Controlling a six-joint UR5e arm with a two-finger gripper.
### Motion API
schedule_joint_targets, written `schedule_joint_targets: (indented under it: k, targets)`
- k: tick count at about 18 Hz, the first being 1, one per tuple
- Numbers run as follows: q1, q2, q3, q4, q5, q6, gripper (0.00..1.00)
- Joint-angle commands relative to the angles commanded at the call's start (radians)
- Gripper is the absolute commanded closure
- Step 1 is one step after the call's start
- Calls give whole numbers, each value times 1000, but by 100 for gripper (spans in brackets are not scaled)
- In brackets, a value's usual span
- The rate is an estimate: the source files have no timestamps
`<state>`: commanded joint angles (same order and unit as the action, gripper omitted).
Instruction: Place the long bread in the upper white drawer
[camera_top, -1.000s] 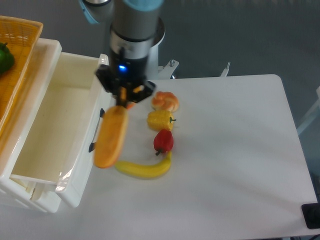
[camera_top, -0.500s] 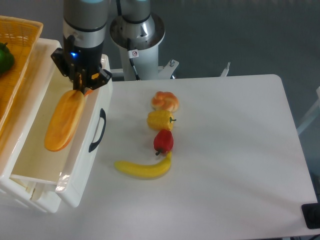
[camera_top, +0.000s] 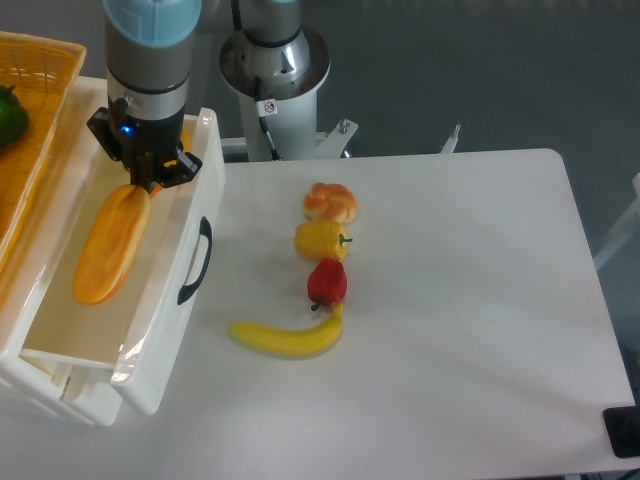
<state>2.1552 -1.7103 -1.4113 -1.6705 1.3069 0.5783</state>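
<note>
My gripper (camera_top: 143, 182) is shut on the upper end of the long bread (camera_top: 108, 244), an orange-yellow loaf that hangs slanted down to the left. The loaf is over the open inside of the upper white drawer (camera_top: 62, 372), a deep white box with a black curved handle (camera_top: 196, 261) on its front. I cannot tell whether the loaf's lower end touches the drawer floor. The gripper is over the drawer's back right part.
On the white table (camera_top: 450, 330) lie a small round bun (camera_top: 331, 202), a yellow pepper (camera_top: 320, 240), a red pepper (camera_top: 327, 283) and a curved banana (camera_top: 288, 337). A yellow woven basket (camera_top: 30, 110) with a green item stands left of the drawer. The robot base (camera_top: 272, 75) is behind.
My gripper has carried the long bread left, from above the table beside the handle to over the drawer's inside, and a little lower. The items on the table have not moved.
</note>
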Motion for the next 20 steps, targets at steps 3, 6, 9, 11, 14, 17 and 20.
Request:
schedule_joint_targets:
  k: [3,6,9,11,14,17,20]
  targets:
    - [-2,-9,-2,3,2,9,30]
    - [-2,-11,-2,32,3,9,0]
    - [-2,-9,-2,35,2,8,0]
    - [-2,-9,0,35,0,9,0]
    - [0,-5,8,37,-2,9,0]
    - [34,-2,8,90,6,44,0]
    - [130,6,3,167,5,84,0]
